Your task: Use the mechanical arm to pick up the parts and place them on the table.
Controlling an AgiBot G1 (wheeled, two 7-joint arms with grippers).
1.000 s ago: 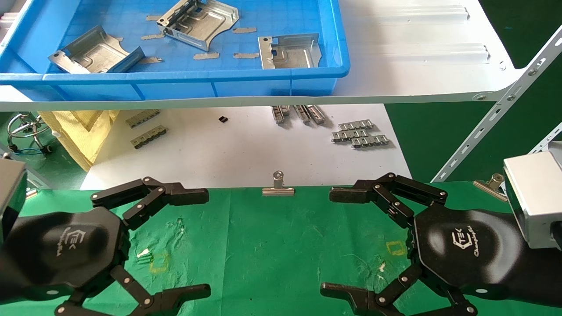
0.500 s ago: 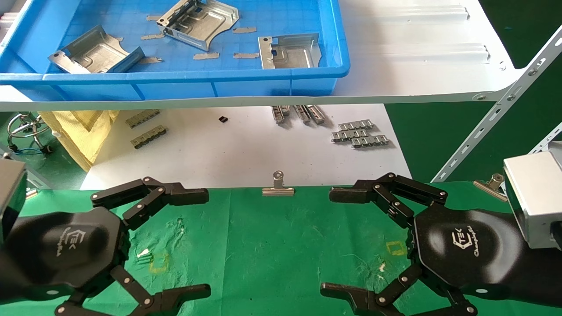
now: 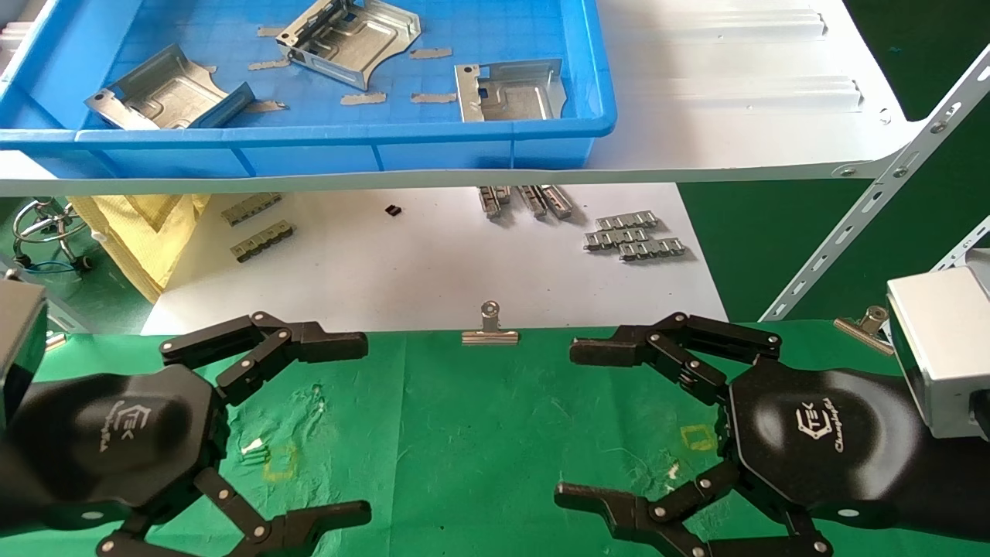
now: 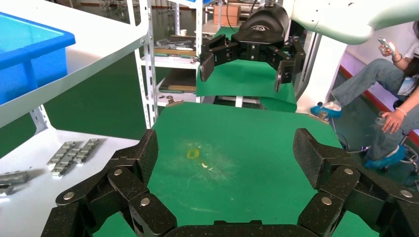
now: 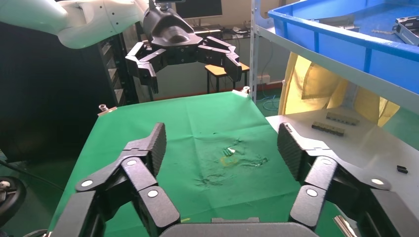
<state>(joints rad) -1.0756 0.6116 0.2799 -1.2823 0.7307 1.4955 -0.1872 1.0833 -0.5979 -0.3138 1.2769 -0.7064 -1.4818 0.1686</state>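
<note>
Three silver stamped parts lie in the blue tray, all in the head view: one at the left [image 3: 166, 93], one in the middle [image 3: 352, 39], one at the right [image 3: 510, 91]. Both black arms hover high over the green cloth table [image 3: 464, 433], well short of the tray. My left gripper [image 3: 365, 425] is open and empty; it also shows in its wrist view [image 4: 227, 150]. My right gripper [image 3: 565, 424] is open and empty; it also shows in its wrist view [image 5: 222, 143]. The two grippers face each other across the cloth.
The blue tray [image 3: 309, 143] stands on a white shelf board [image 3: 735, 100] above a lower white surface with grey toothed strips [image 3: 634, 236]. A binder clip [image 3: 489, 329] holds the cloth's far edge. A slanted shelf brace [image 3: 889, 201] rises at the right.
The right gripper's fingers have drawn slightly closer together, and stay open. The left arm and the parts have not moved.
</note>
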